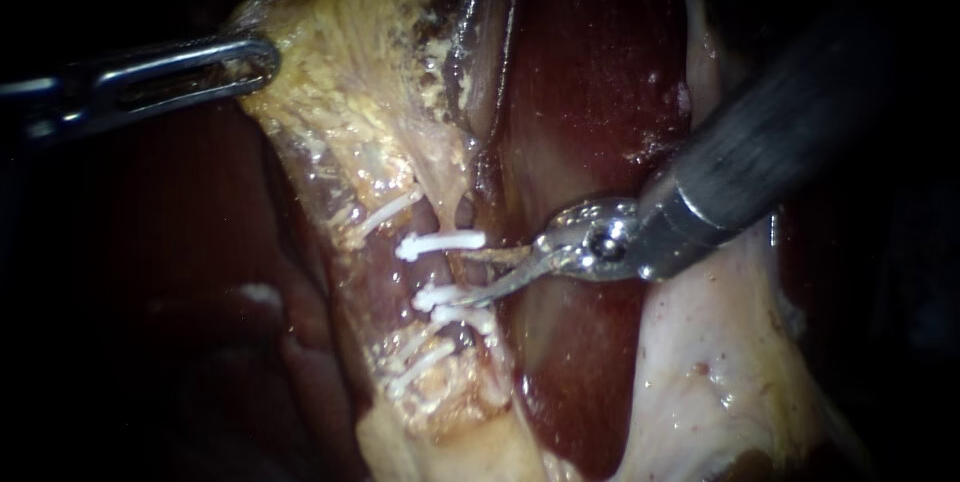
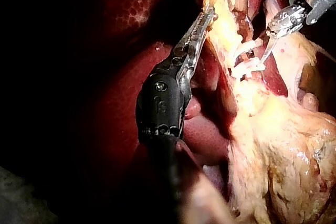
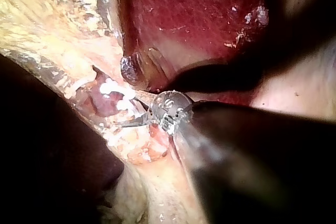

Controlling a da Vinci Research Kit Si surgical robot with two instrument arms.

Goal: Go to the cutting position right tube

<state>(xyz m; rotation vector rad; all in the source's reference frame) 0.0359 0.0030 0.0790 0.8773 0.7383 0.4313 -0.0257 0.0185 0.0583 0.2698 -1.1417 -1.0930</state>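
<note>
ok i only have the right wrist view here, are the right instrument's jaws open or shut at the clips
observer: open. In the endoscope view the right instrument shows a gap between its two jaws.
operator: where do they sit against the clips
observer: the upper jaw lies just under one white clip, and the lower jaw's tip reaches the next clip down.
operator: and the left instrument, i can't see it at all
observer: the left instrument comes in from the left, well above the clips. Its jaws look shut on the yellow tissue.
</note>
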